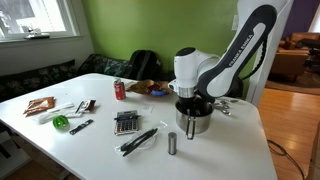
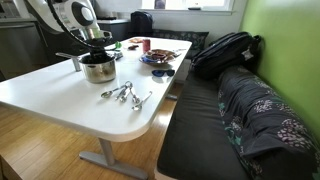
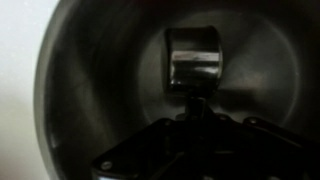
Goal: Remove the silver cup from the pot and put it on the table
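Arm (image 1: 240, 50) bowed over the pot (image 1: 196, 124), right of centre in an exterior view. Tool (image 1: 190, 105) is lowered into the pot and points straight down, presumably so the fingers could drop in vertically and the wrist camera can look into the vessel. Pot stands on the white tabletop (image 1: 100, 150), near one edge.

Wrist view: silver cup (image 3: 193, 58) sits deep inside the pot, upper centre of frame, just beyond the tool's dark tip. Cup looks small, cylindrical and polished, with a bright band across it and blurred edges; upright or tipped, cannot tell. Tool's fingers merge into one dark shape, so apart or together, cannot tell. No grip on cup evident. Judgement: lift not yet begun.
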